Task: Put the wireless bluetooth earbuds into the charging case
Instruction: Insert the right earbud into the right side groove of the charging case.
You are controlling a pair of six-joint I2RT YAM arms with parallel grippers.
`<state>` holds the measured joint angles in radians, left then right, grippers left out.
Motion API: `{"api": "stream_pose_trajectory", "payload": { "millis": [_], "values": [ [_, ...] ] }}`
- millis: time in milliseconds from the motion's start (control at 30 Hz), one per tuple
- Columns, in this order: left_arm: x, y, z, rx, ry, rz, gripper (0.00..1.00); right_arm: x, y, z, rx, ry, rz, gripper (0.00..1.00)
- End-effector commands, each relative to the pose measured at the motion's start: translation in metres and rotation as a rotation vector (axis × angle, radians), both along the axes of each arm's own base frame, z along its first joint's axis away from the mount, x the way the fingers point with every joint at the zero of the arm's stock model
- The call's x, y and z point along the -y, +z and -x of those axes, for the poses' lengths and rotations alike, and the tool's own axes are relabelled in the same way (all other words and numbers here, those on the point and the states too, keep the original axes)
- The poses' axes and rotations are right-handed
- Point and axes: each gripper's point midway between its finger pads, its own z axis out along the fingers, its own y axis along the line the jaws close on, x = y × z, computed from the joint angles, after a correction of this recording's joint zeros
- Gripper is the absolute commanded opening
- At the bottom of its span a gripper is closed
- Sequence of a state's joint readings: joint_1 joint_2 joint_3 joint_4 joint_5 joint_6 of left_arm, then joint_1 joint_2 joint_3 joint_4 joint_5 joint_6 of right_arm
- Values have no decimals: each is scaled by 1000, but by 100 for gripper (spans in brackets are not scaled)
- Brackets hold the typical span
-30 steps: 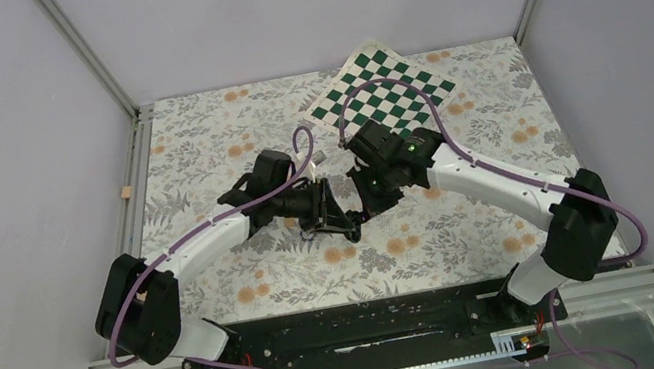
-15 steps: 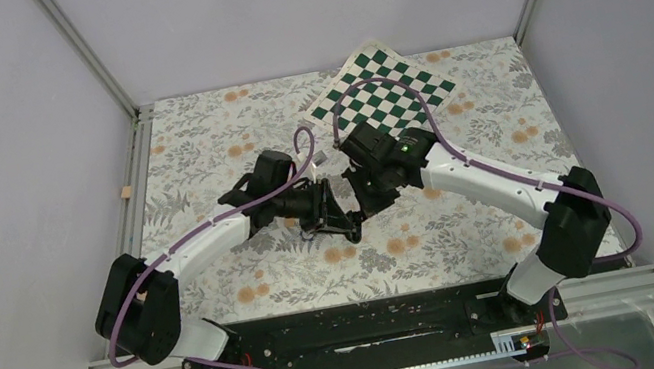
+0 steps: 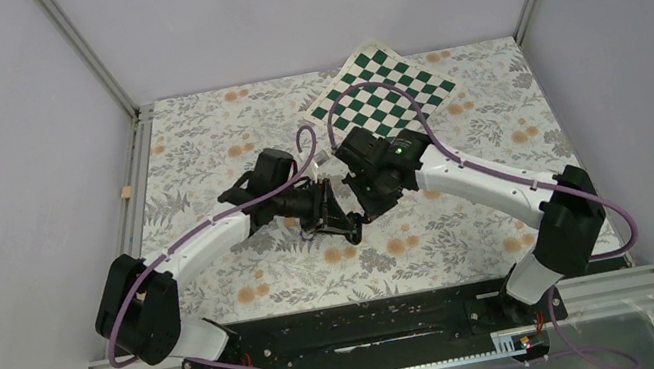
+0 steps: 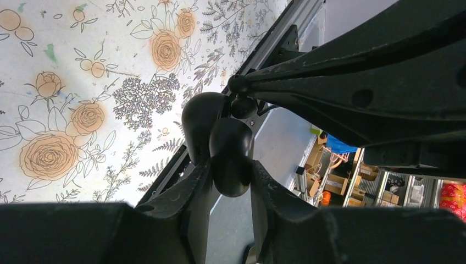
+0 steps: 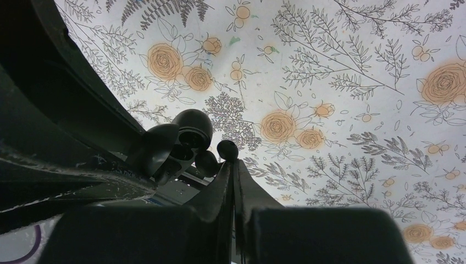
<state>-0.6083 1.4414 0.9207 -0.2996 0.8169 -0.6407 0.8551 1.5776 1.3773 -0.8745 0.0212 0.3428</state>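
L gripper (image 4: 231,168) is clamped on the charging case (image 4: 229,148), holding it off the table (image 3: 193,137) w/ its lid (image 4: 200,124) swung open. R gripper (image 5: 228,168) is pinched tight on 1 earbud (image 5: 227,149) at its very tips, just beside the case mouth but not in it. A 2nd dark round shape (image 4: 243,107) touches the case opening, between case and R tips. It's prob. the other bud, but whether it's seated can't be told. Task looks approx. halfway at best: the held bud needs to go into its socket, poss. the 2nd too, then release.
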Motion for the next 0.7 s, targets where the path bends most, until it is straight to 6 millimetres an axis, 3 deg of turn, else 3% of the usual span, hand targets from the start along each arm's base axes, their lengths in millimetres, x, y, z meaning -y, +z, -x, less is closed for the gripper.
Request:
{"api": "stream_pose_trajectory", "payload": {
  "millis": [0,667],
  "values": [
    [8,24,-2,62,-47,64,0,-4,14,-2,43,35,4,0],
    [8,18,-3,58,-43,32,0,-5,26,2,72,26,-32,0]
  ]
}}
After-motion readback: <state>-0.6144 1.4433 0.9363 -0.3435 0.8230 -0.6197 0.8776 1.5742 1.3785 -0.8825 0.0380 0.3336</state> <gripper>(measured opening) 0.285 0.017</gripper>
